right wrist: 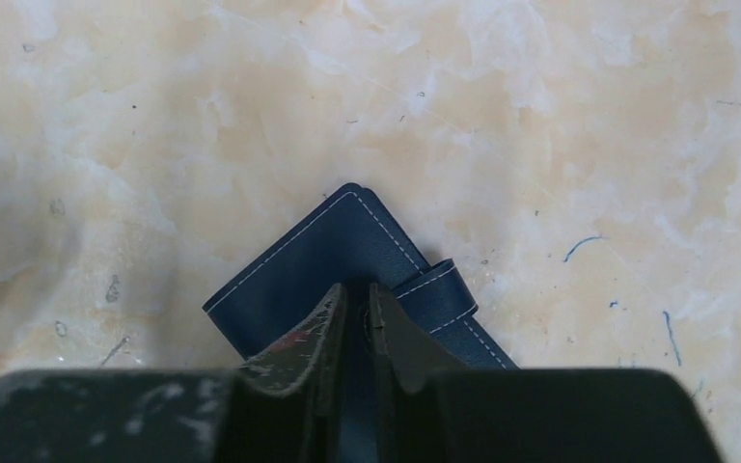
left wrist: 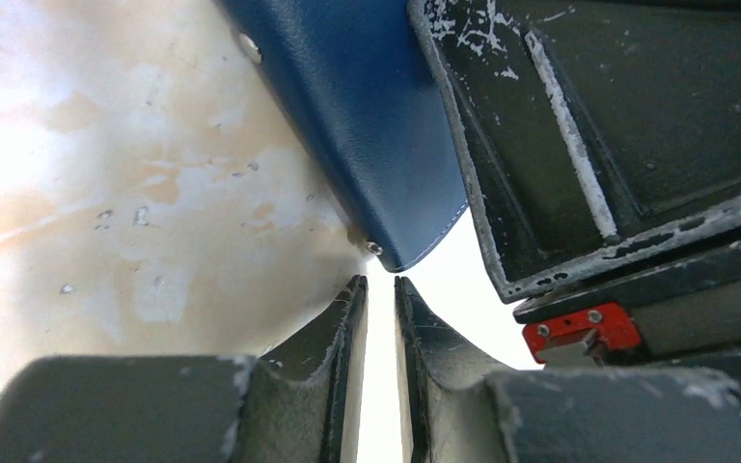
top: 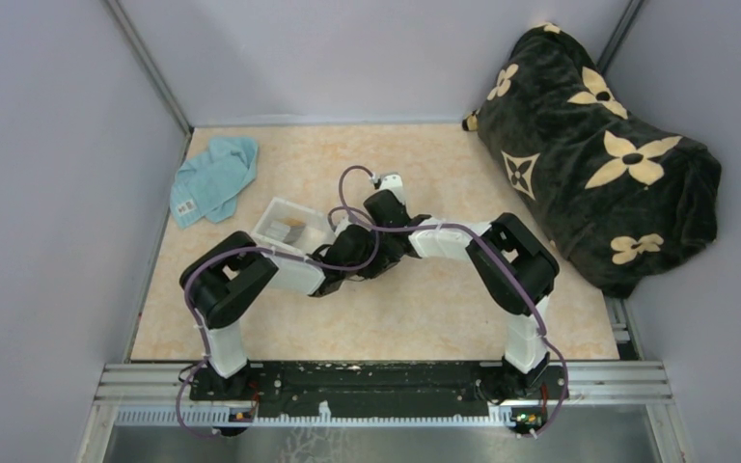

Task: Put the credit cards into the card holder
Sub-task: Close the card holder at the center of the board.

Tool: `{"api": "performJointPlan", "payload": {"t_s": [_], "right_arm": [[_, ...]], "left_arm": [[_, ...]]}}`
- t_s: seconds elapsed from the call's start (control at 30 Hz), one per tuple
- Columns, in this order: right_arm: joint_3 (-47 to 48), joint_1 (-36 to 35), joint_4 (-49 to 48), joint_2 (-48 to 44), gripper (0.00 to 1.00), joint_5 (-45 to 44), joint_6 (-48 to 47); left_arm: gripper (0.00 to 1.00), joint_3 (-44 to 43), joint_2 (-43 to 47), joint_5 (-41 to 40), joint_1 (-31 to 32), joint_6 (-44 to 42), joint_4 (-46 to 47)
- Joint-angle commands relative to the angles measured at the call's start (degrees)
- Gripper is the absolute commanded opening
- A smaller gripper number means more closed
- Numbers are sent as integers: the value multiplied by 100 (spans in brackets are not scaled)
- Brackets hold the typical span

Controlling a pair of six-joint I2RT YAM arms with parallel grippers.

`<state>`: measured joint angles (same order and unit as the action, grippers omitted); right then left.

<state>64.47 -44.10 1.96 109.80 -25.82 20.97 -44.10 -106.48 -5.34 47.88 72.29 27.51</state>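
At far left lies a teal cloth (top: pixel 214 177). Next is a clear tray (top: pixel 275 204) holding the credit cards (top: pixel 289 230), which look thin, stiff and slick, and are probably best pinched by an edge. The left end effector (left wrist: pixel 381 294), nearly closed on nothing visible, points at a corner of the card holder (right wrist: pixel 318 260) mid-surface. This is light, pliable stitched leather, and the right end effector (right wrist: pixel 355 304) is slightly open over its face. The two wrists crowd each other. A flowered black blanket (top: pixel 598 154) sits well apart.
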Motion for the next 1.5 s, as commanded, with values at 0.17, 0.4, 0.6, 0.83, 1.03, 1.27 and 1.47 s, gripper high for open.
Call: {"api": "performJointPlan", "payload": {"t_s": [0.17, 0.4, 0.6, 0.83, 1.03, 1.27, 1.47], "right_arm": [[-559, -231, 1698, 134, 33, 1336, 491], [-480, -237, 1830, -221, 36, 1282, 495], [-522, -231, 1795, -547, 36, 1177, 557], [-529, -231, 1671, -1052, 36, 1032, 573], [-604, -233, 1691, -1309, 36, 1042, 588], [-766, -231, 1406, -1855, 36, 856, 444], [-634, -232, 1158, -2009, 36, 547, 155]], "left_arm": [[25, 428, 248, -351, -9, -232, -1173], [26, 468, 415, -469, -7, -287, -1369], [26, 497, 640, -635, -29, -355, -1596], [25, 397, 601, -800, -42, -420, -1866], [25, 41, 321, -802, -47, -541, -2039], [25, -71, 183, -815, -57, -589, -2109], [25, -137, 202, -842, -94, -695, -2161]]}}
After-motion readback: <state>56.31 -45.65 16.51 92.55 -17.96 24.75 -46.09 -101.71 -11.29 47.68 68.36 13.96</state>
